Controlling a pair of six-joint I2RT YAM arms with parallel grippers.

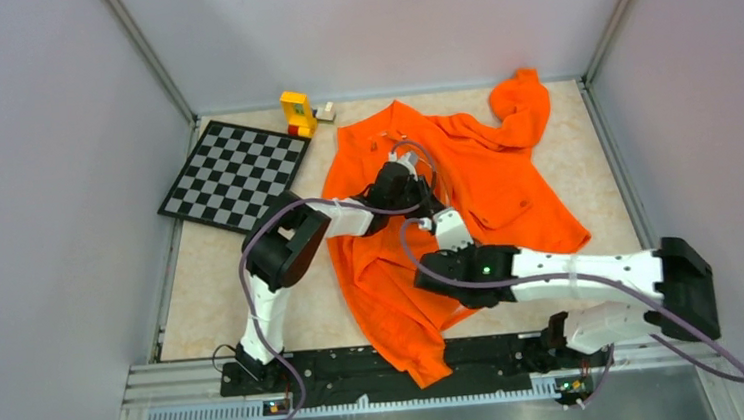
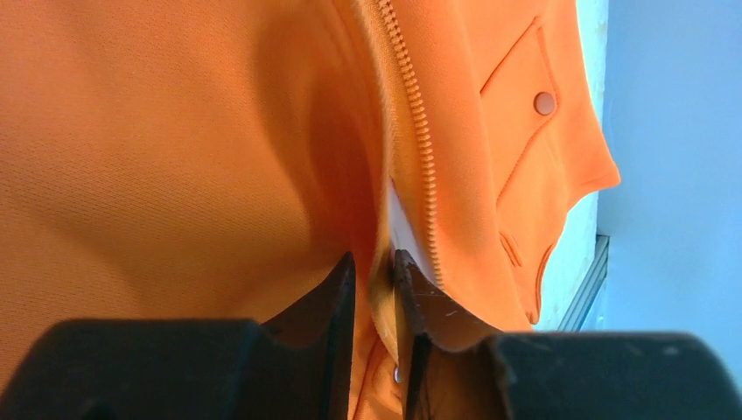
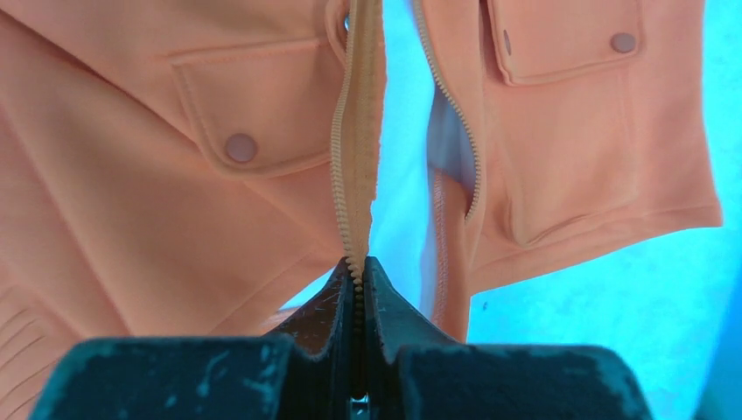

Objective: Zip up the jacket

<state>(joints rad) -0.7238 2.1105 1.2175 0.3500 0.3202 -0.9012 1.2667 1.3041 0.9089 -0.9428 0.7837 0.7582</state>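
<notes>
Holding both zipper sides. jacket (image 1: 486,181) sprawls from the far right corner across mid-table to the near edge. Grips: right gripper (image 3: 359,267) pressed tight on the end of one zipper tape (image 3: 357,149); left gripper (image 2: 374,271) pinching a fabric fold beside the other teeth row (image 2: 418,122), not the teeth. Halves sit apart. Risk: thin tape slips out, or the loose fold lets the rows misalign, so the pin never seats.
</notes>
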